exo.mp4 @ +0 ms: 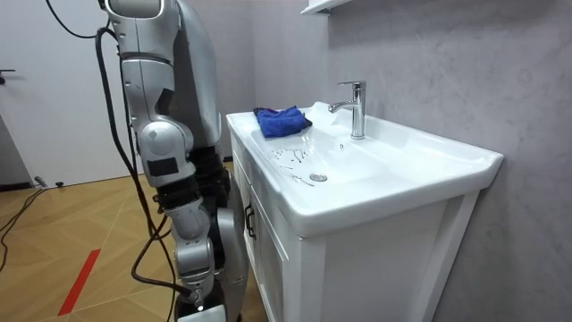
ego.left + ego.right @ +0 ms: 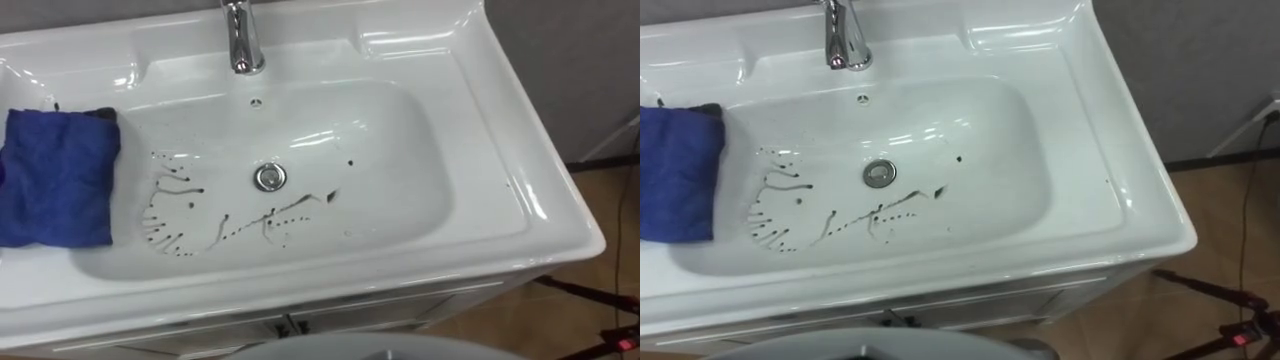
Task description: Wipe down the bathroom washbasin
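The white basin (image 2: 420, 150) has dark streaks and drops (image 2: 185, 215) across its bowl, mostly left of and below the drain (image 2: 269, 177). A folded blue cloth (image 2: 58, 180) lies on the basin's left rim, its edge hanging over into the bowl. In the room view I stand upright at the basin's front. My right arm hangs at my side with its hand (image 1: 197, 268) low beside the cabinet.
A chrome tap (image 2: 241, 40) stands at the back middle of the basin. White cabinet doors (image 1: 268, 259) sit below it. A grey wall runs behind it, and a wooden floor (image 2: 560, 320) lies to the right.
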